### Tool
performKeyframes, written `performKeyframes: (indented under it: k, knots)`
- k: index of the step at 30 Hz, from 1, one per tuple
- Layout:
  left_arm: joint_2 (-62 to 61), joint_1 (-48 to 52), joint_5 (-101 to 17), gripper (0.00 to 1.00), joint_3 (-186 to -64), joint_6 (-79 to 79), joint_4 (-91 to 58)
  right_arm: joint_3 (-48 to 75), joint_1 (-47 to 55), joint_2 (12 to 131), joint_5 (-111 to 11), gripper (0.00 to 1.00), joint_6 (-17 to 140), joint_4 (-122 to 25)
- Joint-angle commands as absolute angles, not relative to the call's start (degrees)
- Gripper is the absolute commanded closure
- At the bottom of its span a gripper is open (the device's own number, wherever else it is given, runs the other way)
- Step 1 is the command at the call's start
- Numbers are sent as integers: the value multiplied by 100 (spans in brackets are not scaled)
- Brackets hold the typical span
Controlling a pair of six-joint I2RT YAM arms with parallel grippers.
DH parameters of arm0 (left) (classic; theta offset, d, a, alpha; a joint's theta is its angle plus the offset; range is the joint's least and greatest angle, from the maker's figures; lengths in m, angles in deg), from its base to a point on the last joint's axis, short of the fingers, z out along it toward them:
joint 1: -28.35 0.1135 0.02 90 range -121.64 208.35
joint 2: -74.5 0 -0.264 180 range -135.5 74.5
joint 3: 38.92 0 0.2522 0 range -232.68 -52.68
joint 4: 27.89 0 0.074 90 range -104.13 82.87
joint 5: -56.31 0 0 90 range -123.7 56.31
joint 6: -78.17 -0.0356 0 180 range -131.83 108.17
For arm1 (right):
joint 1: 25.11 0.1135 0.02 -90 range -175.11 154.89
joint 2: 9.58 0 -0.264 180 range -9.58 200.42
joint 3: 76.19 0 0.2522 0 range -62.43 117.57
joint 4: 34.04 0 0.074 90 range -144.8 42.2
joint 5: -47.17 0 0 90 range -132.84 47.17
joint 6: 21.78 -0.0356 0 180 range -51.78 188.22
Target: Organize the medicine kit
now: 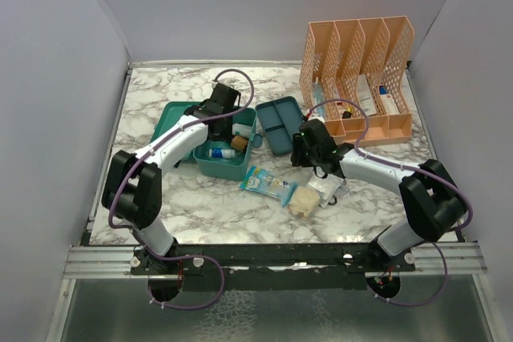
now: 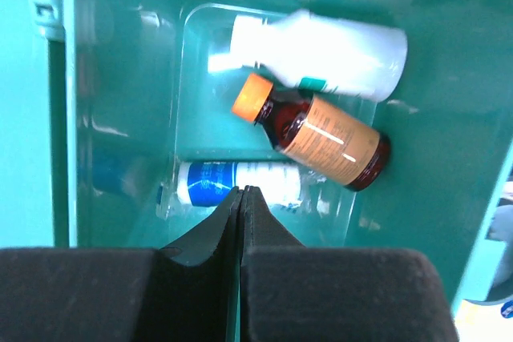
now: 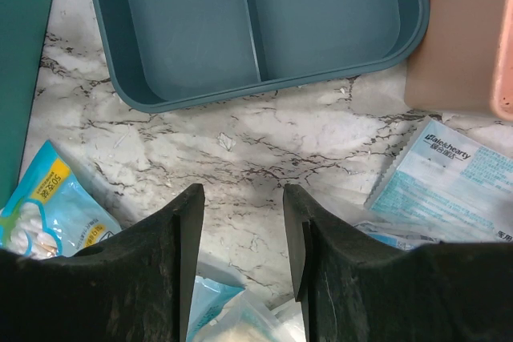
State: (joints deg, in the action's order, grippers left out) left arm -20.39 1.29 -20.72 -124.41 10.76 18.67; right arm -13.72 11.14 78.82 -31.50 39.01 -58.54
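Observation:
The teal medicine kit (image 1: 215, 167) stands open on the marble table, its lid (image 1: 171, 120) laid back to the left. Its divided insert tray (image 1: 280, 124) (image 3: 256, 22) lies beside it on the right. My left gripper (image 1: 227, 127) (image 2: 242, 190) hangs over the box, shut and empty. Below it in the box lie a white bottle (image 2: 321, 54), a brown bottle with an orange cap (image 2: 321, 138) and a blue-labelled white bottle (image 2: 236, 182). My right gripper (image 1: 298, 154) (image 3: 243, 190) stands open over bare marble just in front of the tray, holding nothing.
A blue-and-yellow packet (image 1: 268, 183) (image 3: 48, 198), a beige gauze pack (image 1: 304, 200) and white-blue sachets (image 1: 329, 186) (image 3: 449, 174) lie near the front. A peach lattice file organizer (image 1: 357, 78) with boxes in it stands at the back right.

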Motion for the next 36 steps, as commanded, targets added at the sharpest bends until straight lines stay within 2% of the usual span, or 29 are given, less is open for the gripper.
performKeyframes:
  k: [1,3,4,7,9,12,15,26,31,36]
  knots:
    - [-1925,177,-1938,100,-12694,887,1803,-1216,1057,7881,-3000,55,3948,-5861]
    - [-1955,180,-2083,100,-12680,954,1877,-1216,1057,7874,-3012,55,3956,-5848]
    - [-1948,183,-2165,96,-12621,1024,1895,-1221,1057,7868,-3018,55,3957,-5844]
    - [-1995,176,-2778,59,-12412,1178,2028,-1240,1049,7852,-3018,55,3965,-5843]
    - [-2115,172,-3120,45,-12415,1249,2347,-1253,1047,7839,-3003,55,3966,-5851]
    - [-2216,138,-3191,35,-12504,1209,2731,-1272,1042,7821,-2984,55,3959,-5869]
    - [-2443,139,-3167,31,-12673,1077,3029,-1286,1043,7809,-2961,55,3958,-5869]
    - [-3097,111,-3071,34,-12628,962,3184,-1303,1013,7856,-2957,55,3965,-5791]
    - [-3174,111,-2952,48,-12418,967,2864,-1274,997,7889,-2948,55,3983,-5782]
    - [-3206,111,-2801,72,-12361,1003,2680,-1234,988,7911,-2931,55,4001,-5782]
